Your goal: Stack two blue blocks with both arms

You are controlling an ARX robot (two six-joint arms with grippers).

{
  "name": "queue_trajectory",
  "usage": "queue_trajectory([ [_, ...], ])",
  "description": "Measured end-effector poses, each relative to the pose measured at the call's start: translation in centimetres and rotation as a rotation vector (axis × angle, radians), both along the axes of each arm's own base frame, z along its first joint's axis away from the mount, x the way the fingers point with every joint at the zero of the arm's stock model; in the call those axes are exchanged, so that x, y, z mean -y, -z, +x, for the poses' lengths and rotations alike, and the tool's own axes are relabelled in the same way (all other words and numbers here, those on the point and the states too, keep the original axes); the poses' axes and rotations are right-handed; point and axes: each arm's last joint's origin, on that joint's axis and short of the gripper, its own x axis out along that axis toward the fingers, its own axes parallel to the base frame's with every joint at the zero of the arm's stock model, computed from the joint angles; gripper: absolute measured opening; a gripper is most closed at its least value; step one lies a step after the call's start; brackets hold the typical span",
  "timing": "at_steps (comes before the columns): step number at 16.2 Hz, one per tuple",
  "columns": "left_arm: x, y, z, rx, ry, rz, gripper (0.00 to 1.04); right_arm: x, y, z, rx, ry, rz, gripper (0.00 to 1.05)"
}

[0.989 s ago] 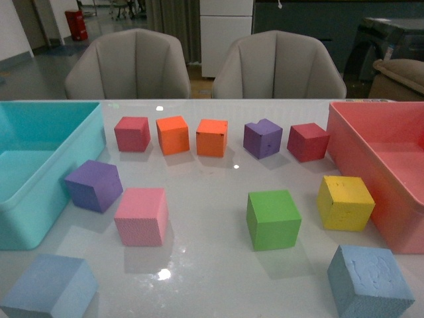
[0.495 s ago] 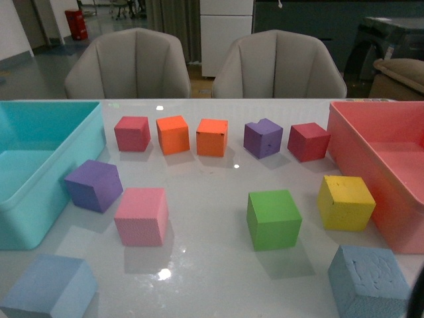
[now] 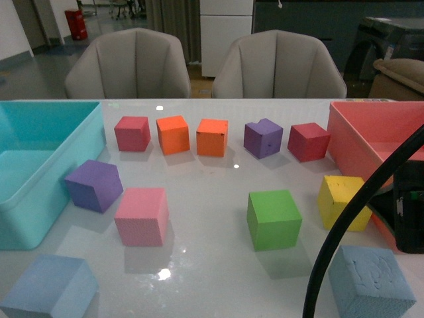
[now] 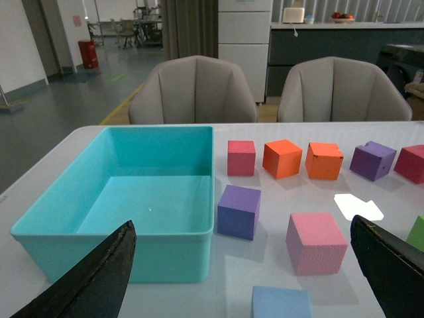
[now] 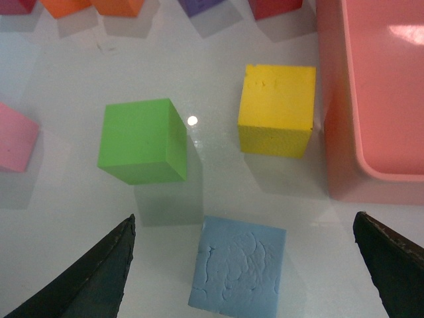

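The steel-blue block (image 3: 368, 281) with a rough top sits at the near right of the table. In the right wrist view it (image 5: 238, 268) lies between the spread fingers of my right gripper (image 5: 244, 222), which hovers above it, open and empty. My right arm (image 3: 409, 212) and its thick black cable (image 3: 344, 218) show at the right edge of the front view. The paler periwinkle block (image 3: 50, 288) sits at the near left. In the left wrist view it (image 4: 281, 303) lies just below my left gripper (image 4: 242, 222), which is open and empty.
A turquoise bin (image 3: 86, 152) stands at the left and a pink bin (image 3: 344, 132) at the right. A purple cube (image 3: 94, 185), pink cube (image 3: 141, 216), green cube (image 3: 273, 218) and yellow cube (image 3: 341, 199) lie mid-table. Several red, orange and purple cubes line the back.
My right arm and its cable have come into the front view from the right, over the yellow cube and the pink bin. The blocks have not moved.
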Motion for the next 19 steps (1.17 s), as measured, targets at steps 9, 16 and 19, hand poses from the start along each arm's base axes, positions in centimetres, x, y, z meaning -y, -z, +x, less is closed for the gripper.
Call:
queue_trajectory([
  [9,0.0,0.0,0.0,0.0,0.0,0.0,0.98,-0.3,6.9,2.1,-0.229,0.052,0.08,0.98],
  [16,0.0,0.0,0.0,0.0,0.0,0.0,0.98,-1.3,8.9,3.8,-0.274,0.039,0.107,0.98],
  [19,0.0,0.0,0.0,0.0,0.0,0.0,0.98,-1.6,9.8,3.7,-0.303,0.037,0.093,0.98],
])
